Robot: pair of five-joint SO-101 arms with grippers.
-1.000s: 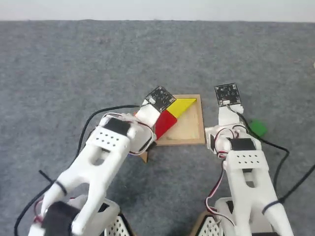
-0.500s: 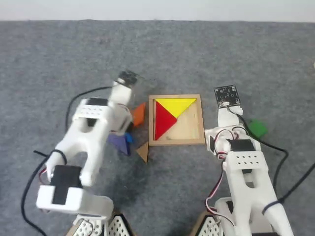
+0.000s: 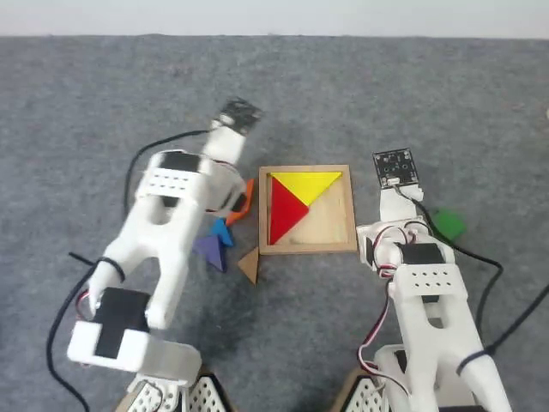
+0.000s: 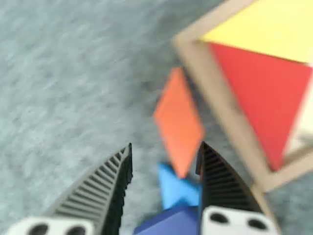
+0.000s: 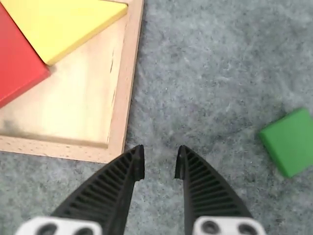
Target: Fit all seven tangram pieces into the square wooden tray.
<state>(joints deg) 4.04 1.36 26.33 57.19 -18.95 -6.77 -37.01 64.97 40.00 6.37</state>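
— Presently, how are the fingers of the left end effector (image 4: 165, 147) found?

— They are held apart, with nothing clamped. The orange piece (image 4: 178, 127) is seen flat on the table (image 4: 73, 73) just ahead of the fingertips, its near point lying in the gap between them. Closer in, between the fingers, the blue piece (image 4: 176, 188) is seen right by the orange one's point. Closest to the wrist, a purple piece (image 4: 168, 223) is partly covered by the end effector.

— And where is the tray placed from there?

— The square wooden tray (image 4: 220, 93) is set just beyond the orange piece, off to the side of one finger, and a narrow strip of table is left between the two. Inside it a yellow triangle (image 4: 264, 27) and a red triangle (image 4: 264, 90) are laid edge to edge against the rim. From above, a tan triangle (image 3: 250, 264) is seen on the table near the tray's corner, beside the purple piece.

— What is noted at the right end effector (image 5: 159, 152)?

— Its fingers are parted a little and nothing is held. It is hung over bare table just outside the tray's corner, which lies close beside one fingertip. The part of the tray floor nearest it is bare wood. Farther out on the other side, well apart from the tray, a green square (image 5: 288, 142) is lying flat on the table.
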